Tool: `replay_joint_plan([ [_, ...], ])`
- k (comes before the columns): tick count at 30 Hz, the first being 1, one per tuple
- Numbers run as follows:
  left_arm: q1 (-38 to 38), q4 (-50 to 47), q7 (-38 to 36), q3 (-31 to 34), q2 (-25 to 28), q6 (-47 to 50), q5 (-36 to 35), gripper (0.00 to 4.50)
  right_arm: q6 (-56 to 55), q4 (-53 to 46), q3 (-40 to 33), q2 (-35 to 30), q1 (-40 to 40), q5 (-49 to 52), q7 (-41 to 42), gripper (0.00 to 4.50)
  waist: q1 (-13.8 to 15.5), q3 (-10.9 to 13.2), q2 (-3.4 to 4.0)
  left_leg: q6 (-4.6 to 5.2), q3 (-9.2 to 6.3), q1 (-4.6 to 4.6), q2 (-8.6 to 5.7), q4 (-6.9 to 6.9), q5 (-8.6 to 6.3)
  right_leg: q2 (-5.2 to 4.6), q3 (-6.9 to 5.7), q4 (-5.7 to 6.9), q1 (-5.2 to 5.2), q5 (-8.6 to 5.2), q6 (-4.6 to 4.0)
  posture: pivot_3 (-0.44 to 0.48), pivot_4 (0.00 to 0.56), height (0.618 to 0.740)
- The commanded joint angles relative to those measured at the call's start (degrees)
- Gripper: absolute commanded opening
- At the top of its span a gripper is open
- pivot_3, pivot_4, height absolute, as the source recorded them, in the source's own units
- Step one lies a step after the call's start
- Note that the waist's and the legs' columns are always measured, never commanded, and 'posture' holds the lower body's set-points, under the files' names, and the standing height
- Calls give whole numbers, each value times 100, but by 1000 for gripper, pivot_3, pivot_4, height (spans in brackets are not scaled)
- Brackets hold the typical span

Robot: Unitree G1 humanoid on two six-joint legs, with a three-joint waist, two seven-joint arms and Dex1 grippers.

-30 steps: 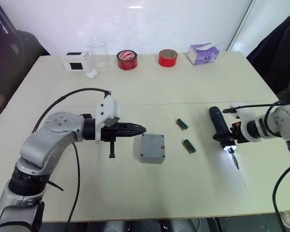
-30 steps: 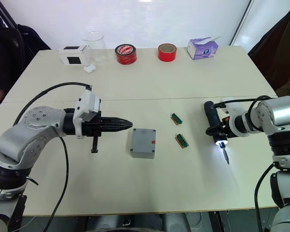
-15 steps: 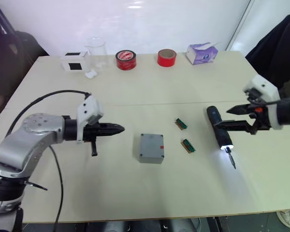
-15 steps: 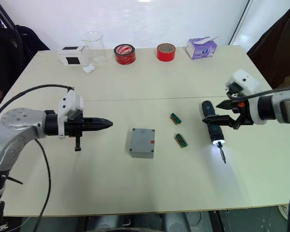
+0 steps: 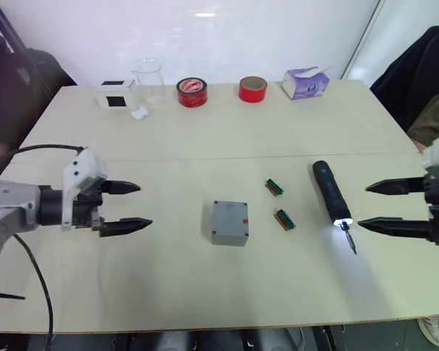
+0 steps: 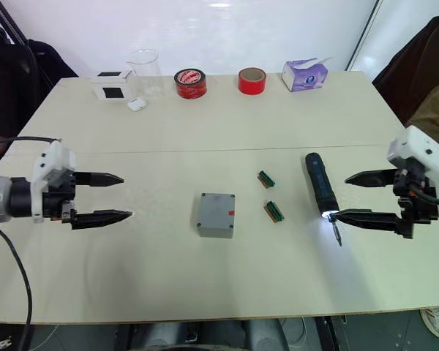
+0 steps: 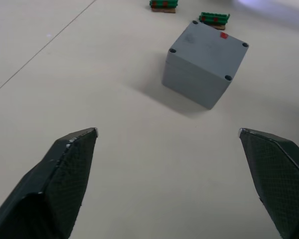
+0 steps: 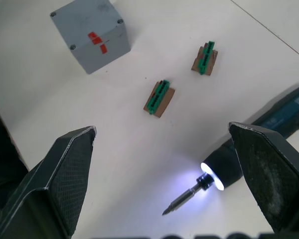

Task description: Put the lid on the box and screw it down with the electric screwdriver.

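Note:
The grey box (image 5: 228, 237) stands mid-table with the flat grey lid (image 5: 230, 216) sitting on top, a small red mark near one edge. The black electric screwdriver (image 5: 329, 191) lies on the table to its right, with its tip light on and its bit pointing toward the near edge. My left gripper (image 5: 145, 205) hovers open well left of the box, fingers aimed at it. My right gripper (image 5: 363, 206) is open just right of the screwdriver's tip and holds nothing. The left wrist view shows the box (image 7: 205, 64) ahead of the open fingers.
Two small green-brown parts (image 5: 276, 188) (image 5: 285, 219) lie between box and screwdriver. Along the far edge stand a white box with a black face (image 5: 115, 95), a glass beaker (image 5: 148, 79), two red tape rolls (image 5: 192, 91) (image 5: 253, 88) and a tissue box (image 5: 307, 81).
My left gripper drew back leftward from the box and opened. My right gripper pulled away rightward from the screwdriver, which stays on the table.

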Motion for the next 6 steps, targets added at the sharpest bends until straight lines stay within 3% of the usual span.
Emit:
replay_joint_plan([
  [1,165,-65,-158,400,224,-136,39,4462,-197,105,-267,-166,-43,-91,145,4500,-1,0,0,0,0,1,0,8,0,0,1,8,0,0,0,0,150,740],
  [6,285,-125,-151,508,266,-202,52,4462,-291,156,-84,-127,-249,-37,-17,4500,9,0,0,-1,1,4,0,24,1,0,1,21,3,0,-1,0,150,740],
])
